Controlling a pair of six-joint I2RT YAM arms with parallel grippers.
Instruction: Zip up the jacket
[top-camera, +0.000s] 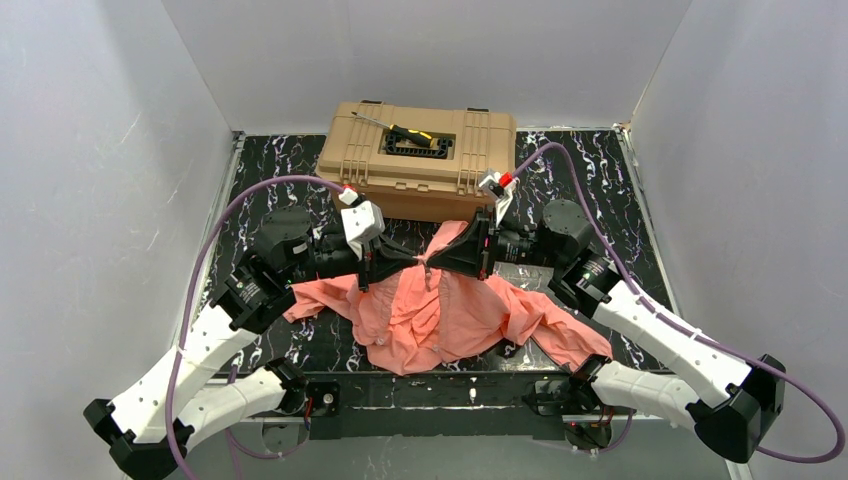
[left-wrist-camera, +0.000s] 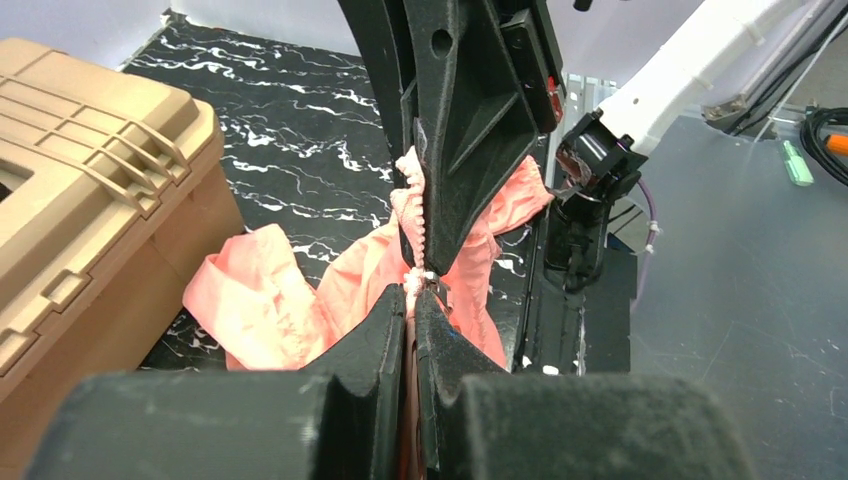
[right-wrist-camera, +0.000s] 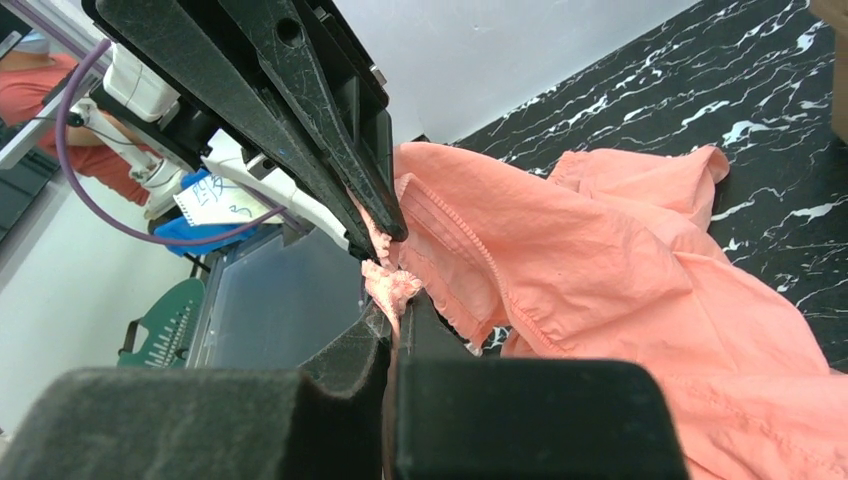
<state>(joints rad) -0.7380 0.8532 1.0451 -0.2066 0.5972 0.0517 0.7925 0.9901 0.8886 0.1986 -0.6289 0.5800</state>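
**mk_bot:** quick q, where's the jacket (top-camera: 440, 315) sitting rn, and what are the grippers up to?

**yam_fan:** top cam: it's lying rumpled on the black marble table (top-camera: 600, 170), from about centre down to 6 o'clock, close to the front edge. One sleeve goes out toward 9 o'clock, the other toward 4. The tan toolbox (top-camera: 420, 160) is at 12 o'clock w/ a black-yellow tool (top-camera: 412, 134) on its lid. The jacket's top edge is lifted up just in front of the box.

**mk_bot:** lifted by which arm?

**yam_fan:** both tbh. The left gripper (top-camera: 412, 262) comes in from 9 o'clock and the right gripper (top-camera: 434, 258) from 3. They meet tip to tip above the middle of the jacket. Both are clenched, fingers pressed together w/ pink fabric pinched between them.

**mk_bot:** on the zipper or just cloth?

**yam_fan:** left wrist cam shows the zipper (left-wrist-camera: 409, 215) teeth running up from its own fingertips to the tip of the right one, so each has hold of the toothed edge. Right wrist cam is the same deal, w/ a scrunched bit of that edge sitting between the two tips. Can't tell if either one has the slider, it's too bunched up. Also can't tell from any cam how far it's zipped.
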